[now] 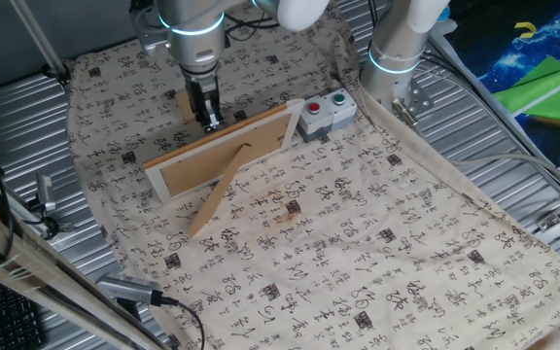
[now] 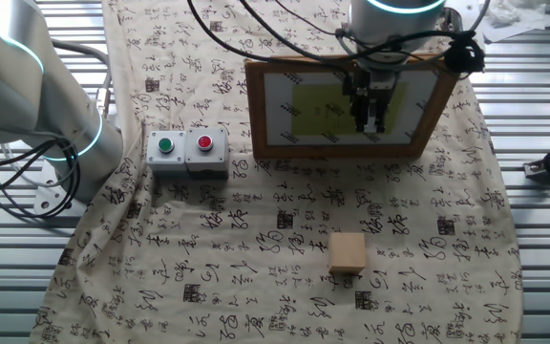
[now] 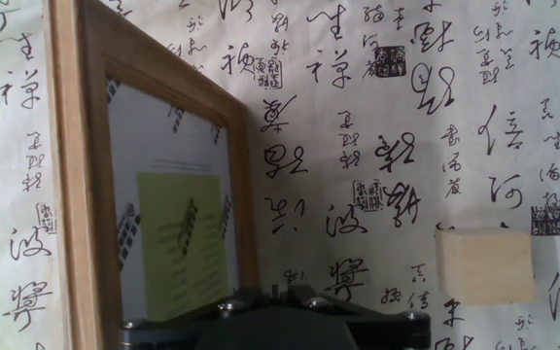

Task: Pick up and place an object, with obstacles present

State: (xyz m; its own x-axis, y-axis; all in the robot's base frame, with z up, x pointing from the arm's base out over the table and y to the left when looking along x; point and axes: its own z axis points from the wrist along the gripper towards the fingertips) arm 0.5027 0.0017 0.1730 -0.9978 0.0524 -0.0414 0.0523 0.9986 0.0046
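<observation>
The small tan wooden block lies on the patterned cloth, well in front of the picture frame in that view. In the hand view the block is at the lower right and the frame fills the left. In one fixed view the block peeks out behind the frame, just left of my gripper. The frame's prop leg slants toward the front. My gripper hangs in front of the frame's glass and holds nothing. Its fingers are closed. The fingertips are hidden in the hand view.
A grey button box with a green and a red button stands beside the frame's end and shows in both fixed views. A second white arm's base stands at the cloth's edge. Ribbed metal surrounds the cloth.
</observation>
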